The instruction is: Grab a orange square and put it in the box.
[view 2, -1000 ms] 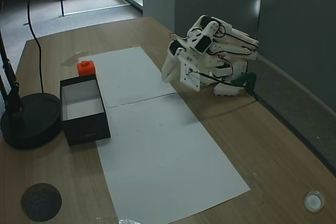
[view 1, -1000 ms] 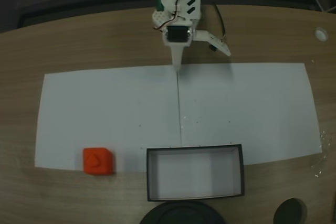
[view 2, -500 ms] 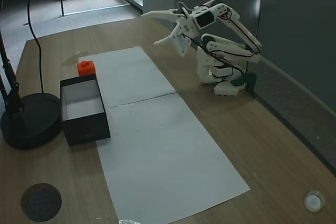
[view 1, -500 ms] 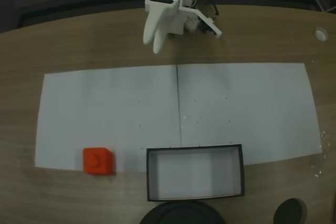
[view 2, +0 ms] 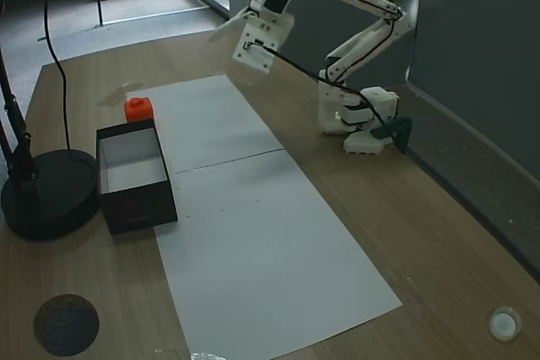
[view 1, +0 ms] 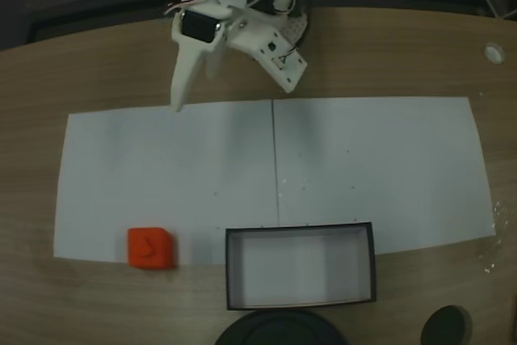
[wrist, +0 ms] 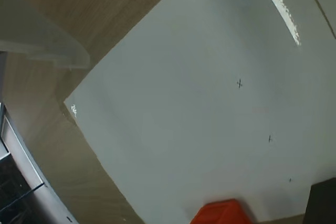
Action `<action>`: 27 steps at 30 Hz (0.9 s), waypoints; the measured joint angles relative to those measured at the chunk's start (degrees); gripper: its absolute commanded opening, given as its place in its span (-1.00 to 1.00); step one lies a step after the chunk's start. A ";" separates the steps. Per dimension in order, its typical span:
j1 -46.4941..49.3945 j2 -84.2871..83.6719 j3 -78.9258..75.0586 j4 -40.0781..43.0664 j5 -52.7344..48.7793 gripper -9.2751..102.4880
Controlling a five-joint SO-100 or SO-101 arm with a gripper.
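raised over the far paper edge with gripper spread and empty, well apart from the orange square sitting down-left beside the box.

Open white paper sheet is left bare between raised white gripper and small orange-red cube. Black-walled shallow box is set just beside; round black base is placed close by.

We see the orange square flat on the white paper, just left of the empty black-walled box.
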 measured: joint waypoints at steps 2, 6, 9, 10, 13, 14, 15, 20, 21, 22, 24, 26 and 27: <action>-0.18 -7.38 -4.66 0.53 -1.23 -0.17; 0.44 -18.19 -14.15 0.88 -2.64 -0.07; -0.09 -24.43 -22.06 1.14 -2.72 -0.02; -0.09 -26.37 -24.43 1.67 -2.72 -0.03; -0.18 -32.34 -31.90 3.78 -5.45 -0.02; -0.44 -34.45 -34.19 4.48 -6.15 -0.02; -0.88 -36.65 -36.65 5.10 -6.59 -0.02; -0.70 -46.85 -47.72 5.54 -6.86 -0.02; -0.79 -48.96 -49.92 5.54 -6.86 -0.02; -1.05 -50.89 -51.77 5.54 -6.86 -0.02; -1.85 -54.58 -55.55 5.54 -6.94 -0.02; -1.93 -58.18 -59.24 5.54 -7.12 -0.02; -1.85 -60.12 -61.17 5.54 -7.21 -0.02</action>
